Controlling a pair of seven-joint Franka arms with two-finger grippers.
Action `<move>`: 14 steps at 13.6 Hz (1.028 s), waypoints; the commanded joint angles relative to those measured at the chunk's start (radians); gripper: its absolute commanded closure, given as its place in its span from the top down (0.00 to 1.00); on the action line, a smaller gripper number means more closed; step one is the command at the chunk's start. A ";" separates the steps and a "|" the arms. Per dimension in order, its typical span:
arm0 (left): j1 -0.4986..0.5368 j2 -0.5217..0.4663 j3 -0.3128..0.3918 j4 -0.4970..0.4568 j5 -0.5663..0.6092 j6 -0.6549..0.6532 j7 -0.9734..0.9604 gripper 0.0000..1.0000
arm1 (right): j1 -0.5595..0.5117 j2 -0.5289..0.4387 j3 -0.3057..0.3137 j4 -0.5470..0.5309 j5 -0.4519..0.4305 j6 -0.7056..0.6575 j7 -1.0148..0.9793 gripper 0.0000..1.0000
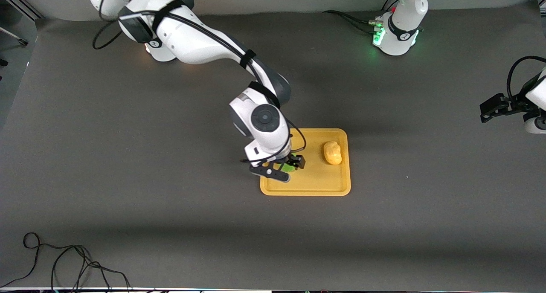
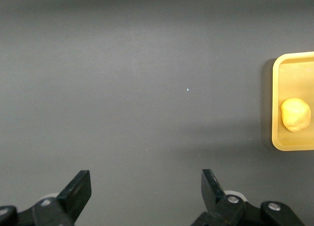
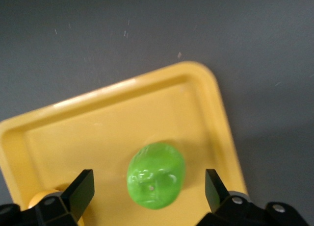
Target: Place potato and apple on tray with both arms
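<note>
The yellow-orange tray (image 1: 315,183) lies mid-table. The potato (image 1: 332,152) lies on it, toward the left arm's end. The green apple (image 1: 287,168) lies on the tray toward the right arm's end. My right gripper (image 1: 286,166) hangs low over the apple, open, with a finger on each side and not touching it. In the right wrist view the apple (image 3: 156,174) rests on the tray (image 3: 122,113) between the open fingers of the right gripper (image 3: 149,187). My left gripper (image 1: 487,110) waits open and empty over bare table at the left arm's end. The left wrist view shows the left gripper (image 2: 145,187), the potato (image 2: 296,114) and the tray (image 2: 294,69).
The table is a dark grey mat. A loose black cable (image 1: 64,263) lies at the table's edge nearest the camera, toward the right arm's end. More cables (image 1: 349,18) run to the left arm's base (image 1: 396,39).
</note>
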 commanded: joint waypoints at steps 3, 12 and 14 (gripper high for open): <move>-0.108 -0.008 0.105 -0.038 -0.041 0.045 0.014 1.00 | -0.187 -0.432 0.004 -0.418 0.044 -0.058 -0.200 1.00; -0.114 -0.010 0.101 -0.051 -0.072 0.085 0.015 1.00 | -0.386 -0.761 -0.110 -0.524 0.012 -0.337 -0.642 1.00; -0.114 -0.011 0.101 -0.052 -0.070 0.079 0.017 1.00 | -0.498 -0.848 -0.065 -0.590 0.009 -0.339 -0.788 1.00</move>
